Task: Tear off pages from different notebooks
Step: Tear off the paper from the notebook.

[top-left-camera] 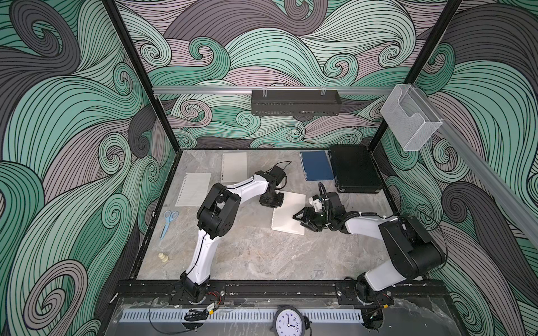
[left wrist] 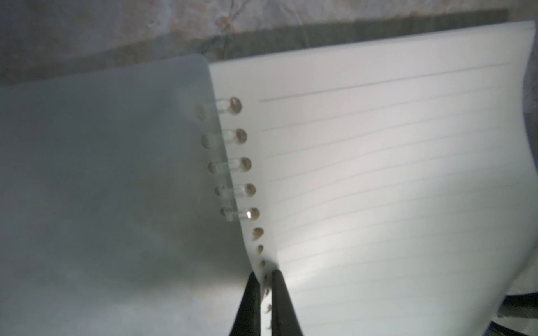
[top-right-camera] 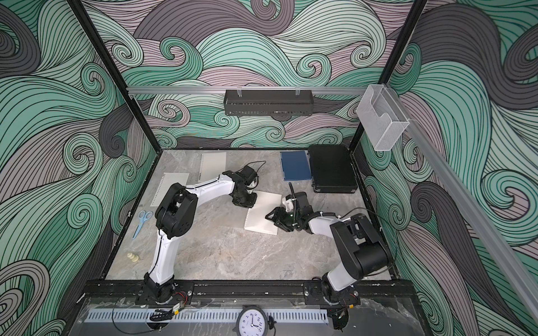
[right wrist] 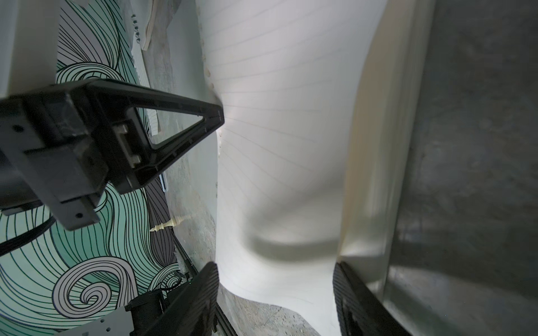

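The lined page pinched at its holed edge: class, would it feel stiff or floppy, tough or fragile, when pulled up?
Probably floppy: the page bows and dimples where the left gripper pinches its holed edge. Likely fragile there: the holes nearest the pinch look pulled free of the rings. Seemingly light, since one small pinch holds its edge up.

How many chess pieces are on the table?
1: one cream chess piece, near the table's left edge, nearer the camera than the blue scissors. Others may be hidden.
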You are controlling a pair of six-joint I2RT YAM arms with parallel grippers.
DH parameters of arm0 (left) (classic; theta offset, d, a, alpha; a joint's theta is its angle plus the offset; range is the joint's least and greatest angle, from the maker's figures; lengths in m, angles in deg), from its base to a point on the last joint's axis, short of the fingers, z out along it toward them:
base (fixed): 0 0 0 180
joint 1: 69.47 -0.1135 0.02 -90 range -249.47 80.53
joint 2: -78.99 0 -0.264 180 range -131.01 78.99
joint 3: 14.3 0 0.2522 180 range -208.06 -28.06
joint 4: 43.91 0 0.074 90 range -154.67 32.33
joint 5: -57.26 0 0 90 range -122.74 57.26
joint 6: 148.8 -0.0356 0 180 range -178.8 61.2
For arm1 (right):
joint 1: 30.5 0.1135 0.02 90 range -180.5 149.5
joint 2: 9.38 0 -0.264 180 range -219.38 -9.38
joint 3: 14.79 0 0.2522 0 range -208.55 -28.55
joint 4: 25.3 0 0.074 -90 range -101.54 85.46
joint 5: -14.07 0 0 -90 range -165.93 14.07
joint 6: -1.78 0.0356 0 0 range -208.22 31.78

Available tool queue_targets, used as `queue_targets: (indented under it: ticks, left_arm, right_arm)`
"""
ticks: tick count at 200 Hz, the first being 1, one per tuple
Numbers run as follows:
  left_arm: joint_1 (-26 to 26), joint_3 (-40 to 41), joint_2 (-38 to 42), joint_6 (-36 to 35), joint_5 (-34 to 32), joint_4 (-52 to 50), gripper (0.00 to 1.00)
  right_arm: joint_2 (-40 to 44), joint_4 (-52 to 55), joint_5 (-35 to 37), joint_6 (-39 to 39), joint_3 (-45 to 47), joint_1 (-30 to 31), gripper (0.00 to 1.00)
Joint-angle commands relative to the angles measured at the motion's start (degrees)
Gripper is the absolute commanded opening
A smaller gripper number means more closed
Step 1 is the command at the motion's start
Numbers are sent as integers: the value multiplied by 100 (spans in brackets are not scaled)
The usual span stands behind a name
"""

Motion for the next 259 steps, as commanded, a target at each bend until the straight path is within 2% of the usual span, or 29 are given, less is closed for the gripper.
queue_targets:
  ticks: [1,52,165,239,259]
  left_arm:
    - [46,526,-746,-118,-168,-468,7]
    - [47,547,-748,-146,-114,-416,6]
    - [56,538,-757,-170,-104,-437,5]
    - [53,486,-791,-169,-153,-455,5]
    - [49,417,-826,-175,-158,-494,5]
  right_arm:
    - [-411,-70,496,50,10,43,65]
    - [-676,-145,470,-98,-270,-56,65]
    - [-1133,383,352,-791,-992,-483,65]
    - [-1391,1491,4,-1854,-1815,-532,64]
    - [-1400,1811,94,-2153,-2028,-534,64]
